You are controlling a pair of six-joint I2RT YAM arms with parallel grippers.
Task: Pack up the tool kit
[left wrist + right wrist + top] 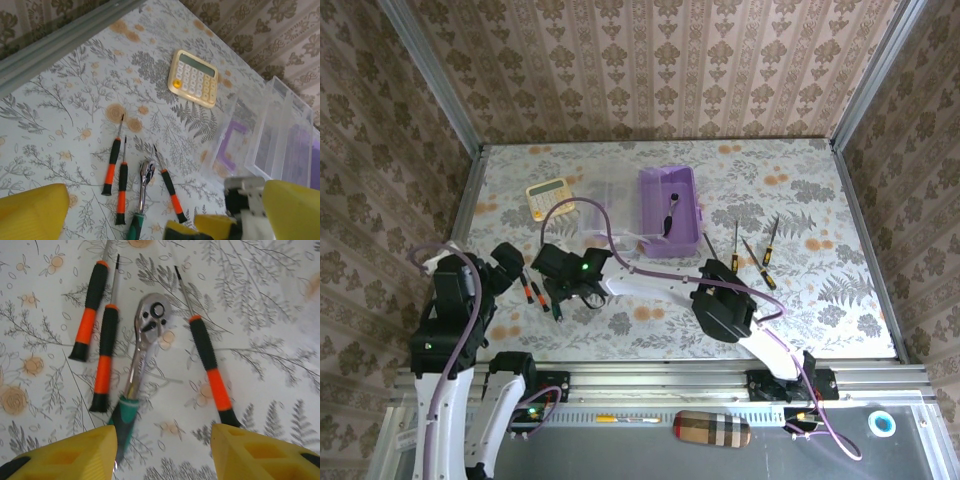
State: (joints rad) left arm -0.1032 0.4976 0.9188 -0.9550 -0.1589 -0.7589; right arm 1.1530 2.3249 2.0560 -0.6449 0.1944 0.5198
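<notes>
Evidently your right tool (pixel 162 437) stood parted and empty; just ahead lay the slim chrome ratchet wrench (pixel 137 362) with green handle: likely stiff, slick, best pinched at that handle.

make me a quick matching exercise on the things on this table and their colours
Things:
1 calculator
2 ratchet wrench
3 tool box
4 screwdrivers

Colours:
a purple
b black and orange
c pale yellow
d steel with a green handle

Pairs: 1-c, 2-d, 3-a, 4-b
</notes>
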